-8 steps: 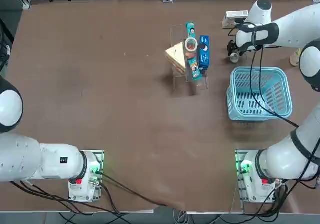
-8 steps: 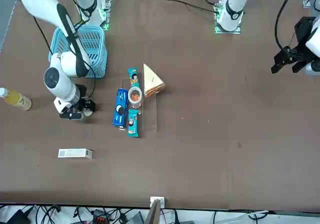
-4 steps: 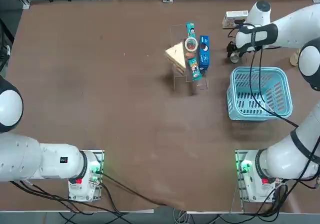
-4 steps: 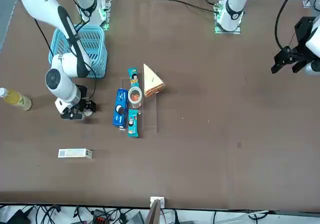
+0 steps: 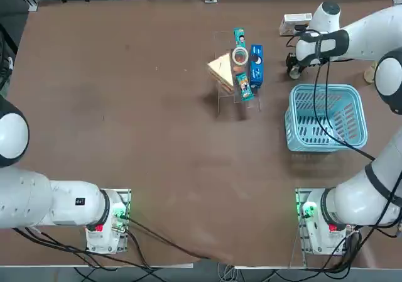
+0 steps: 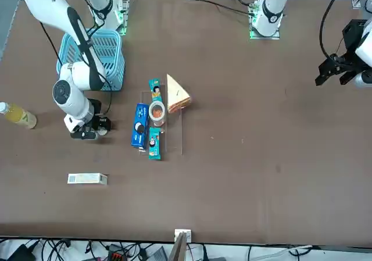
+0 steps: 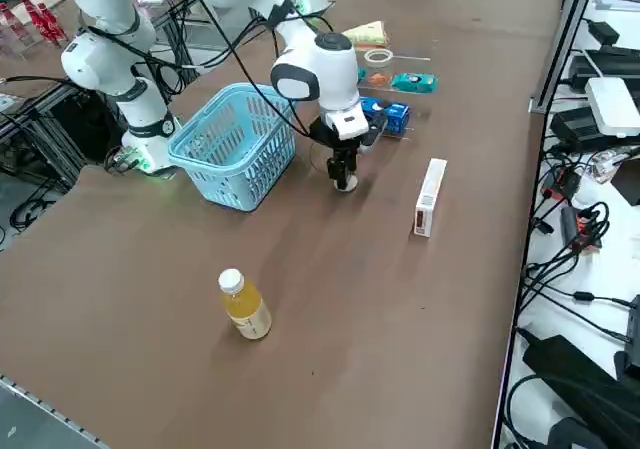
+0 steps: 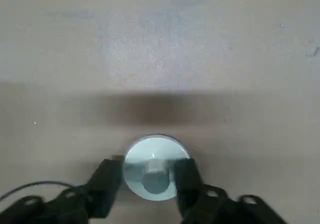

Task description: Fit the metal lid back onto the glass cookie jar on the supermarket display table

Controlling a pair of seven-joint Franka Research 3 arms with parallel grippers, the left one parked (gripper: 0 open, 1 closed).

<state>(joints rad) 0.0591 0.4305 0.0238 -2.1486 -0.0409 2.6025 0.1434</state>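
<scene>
Lid (image 8: pixel 155 168) lies flat on the table (image 5: pixel 125 106), low between the two fingers (image 8: pixel 107 179) of the right gripper (image 8: pixel 146 180), near the basket (image 5: pixel 326 117) and well apart from the jar (image 5: pixel 240 56). In the wrist view the disc shows a small raised knob at its middle, and the fingers stand either side of that knob over the disc; whether they already pinch it or stand just clear I cannot tell. By the look of it the lid is thin, stiff metal, light, with a smooth and likely slippery face, so the knob seems the sensible place to take hold; the flat rim sitting on the tabletop offers little for the fingertips to get under. A light thing like this may tilt or swing in a narrow pinch, so it should be held squarely. The jar stands open in a clear rack among snack packs (image 5: pixel 255 64) and a sandwich (image 5: pixel 221 71), its orange contents showing. Being glass, it calls for a gentle, level setting-down of the lid on its rim.
</scene>
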